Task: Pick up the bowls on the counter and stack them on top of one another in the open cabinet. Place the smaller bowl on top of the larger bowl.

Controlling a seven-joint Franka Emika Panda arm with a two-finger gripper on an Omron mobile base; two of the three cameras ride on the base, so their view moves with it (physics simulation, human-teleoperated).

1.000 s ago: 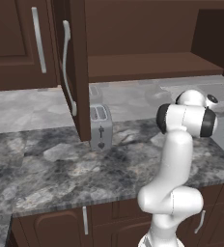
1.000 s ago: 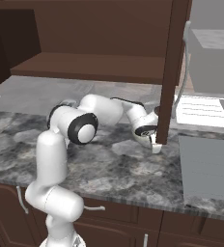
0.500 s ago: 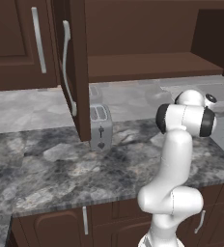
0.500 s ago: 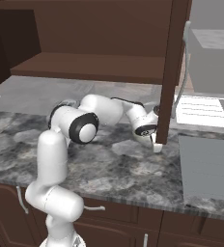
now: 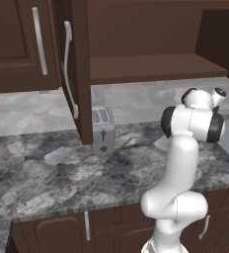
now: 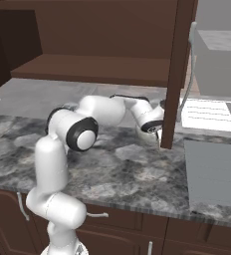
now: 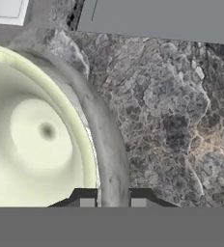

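The fingers have drawn together over the past second, from wide apart to a narrow pinch, and the arm has raised the hand a little. The hand (image 7: pixel 112 202) now clamps the rim of the larger bowl (image 7: pixel 36 135), one dark fingertip inside the lip and one outside, the wall caught between them. Seen from the hand camera, the bowl's inside is bare, smooth cream glaze, shading to a pale yellow-green band at the rim, with a round flat bottom and a small dark speck at its centre. The outer wall curves away in mottled grey-white. The bowl is held just above the dark marbled surface (image 7: pixel 172 120), near a flat grey panel (image 7: pixel 157 19) at the far edge of that view. From the right base view the white arm (image 6: pixel 107 109) stretches low across the surface — its wrist down beside the lower edge of the open cabinet door (image 6: pixel 179 74), which hides most of the hand and bowl. The cabinet (image 5: pixel 151 69) above stands open, its plain brown shelf in full sight. A silver toaster (image 5: pixel 102 129) stands on the surface just beside the door's lower corner — well apart from the arm's reach to the right.
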